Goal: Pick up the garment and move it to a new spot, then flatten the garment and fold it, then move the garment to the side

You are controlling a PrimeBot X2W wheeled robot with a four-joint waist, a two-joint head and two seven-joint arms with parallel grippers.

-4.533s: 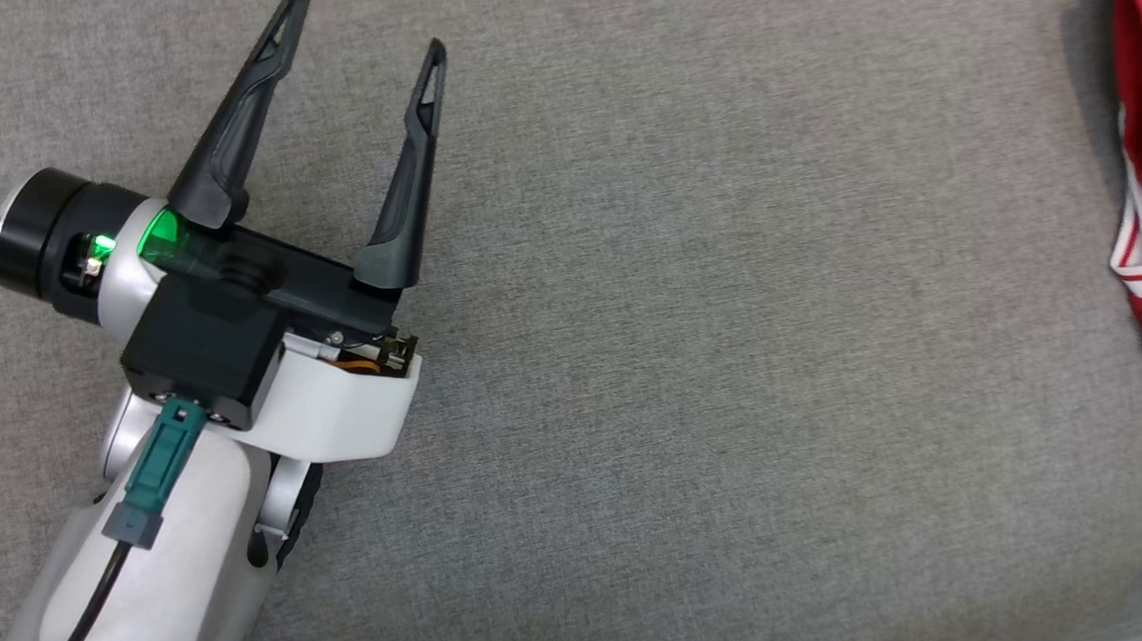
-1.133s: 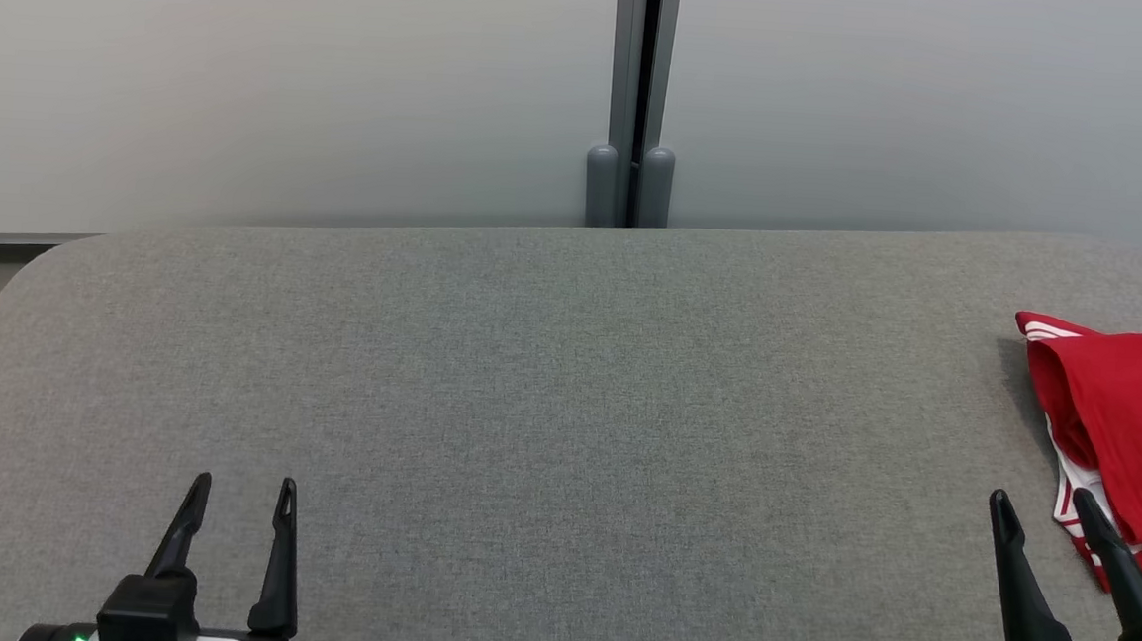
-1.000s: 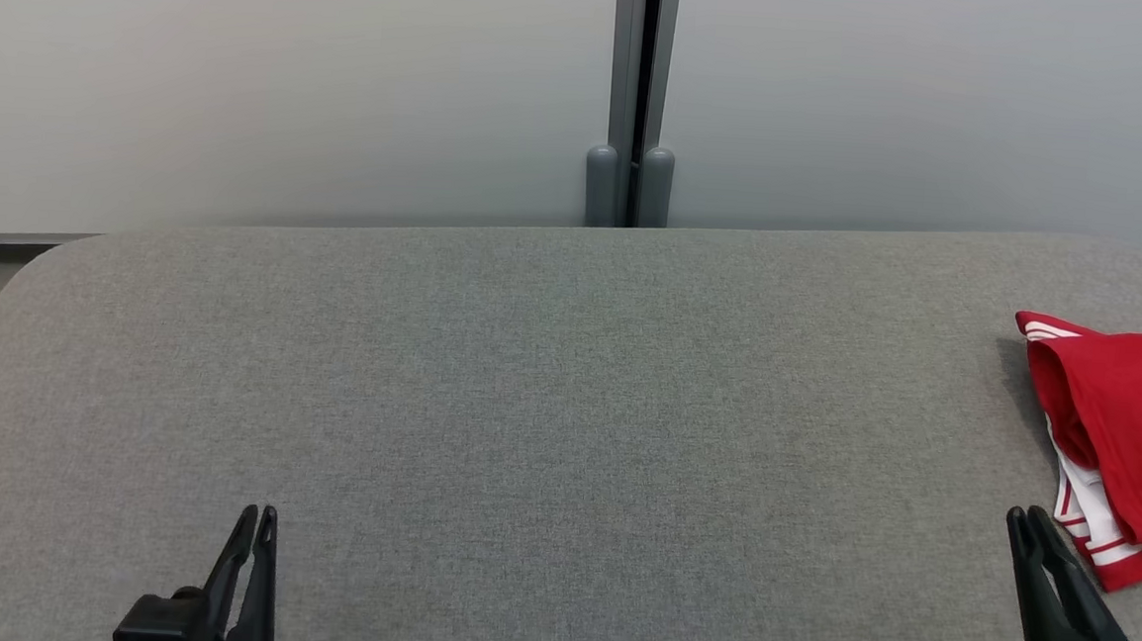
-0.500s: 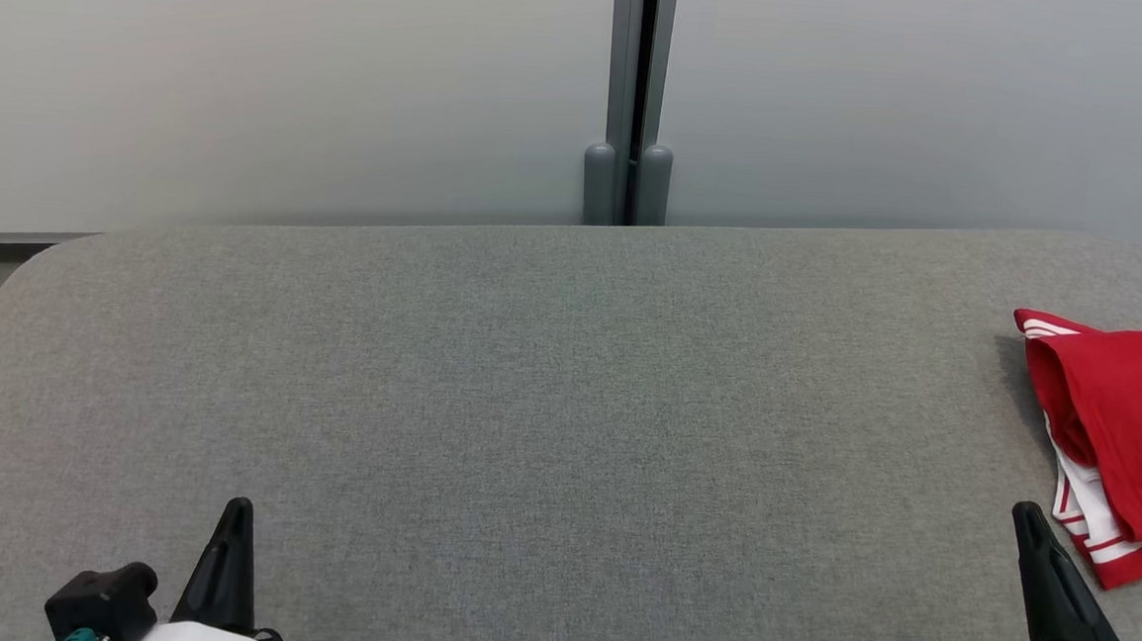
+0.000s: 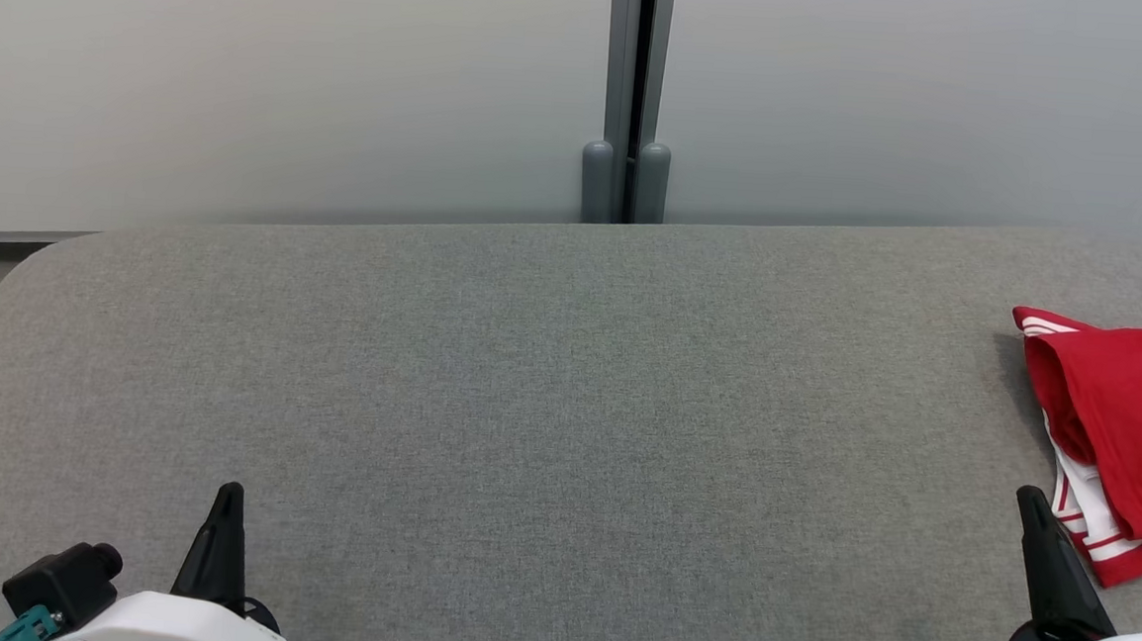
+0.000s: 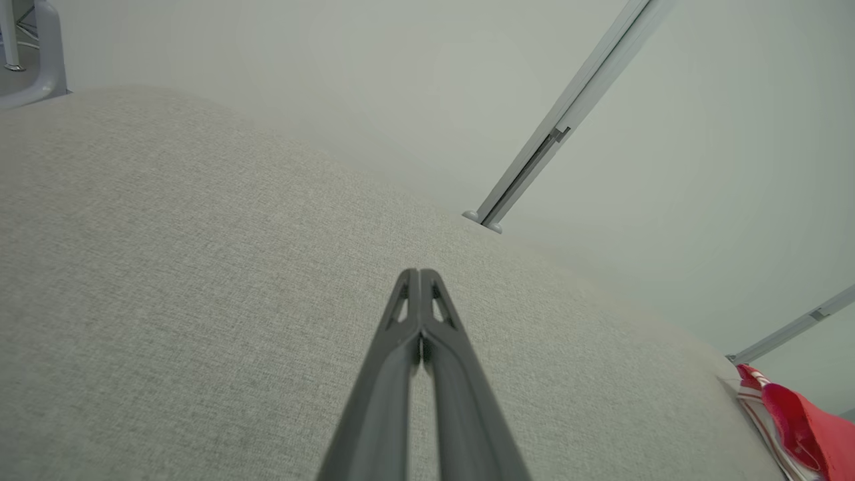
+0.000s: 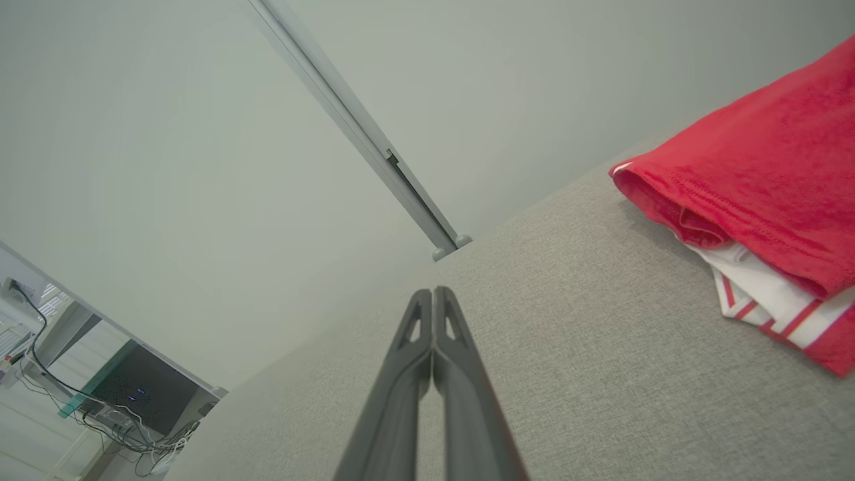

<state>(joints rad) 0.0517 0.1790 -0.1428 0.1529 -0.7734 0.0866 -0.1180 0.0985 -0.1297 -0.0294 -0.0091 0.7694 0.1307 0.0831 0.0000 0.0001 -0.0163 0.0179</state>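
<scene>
Since 1 second ago: both grippers went from open to closed, and both sit lower in head view. Left gripper [image 5: 227,491]: 2 fingers pressed together, holds nothing, over bare gray pad [image 5: 548,379] at lower left. Right gripper [image 5: 1029,495]: 2 fingers pressed together, holds nothing, at lower right. Red garment [image 5: 1130,424] with white striped trim lies folded on pad at far right edge. Garment near right gripper tip, just to its right, not touching. Garment well apart from left gripper. Gray post [image 5: 624,180] stands behind pad.
</scene>
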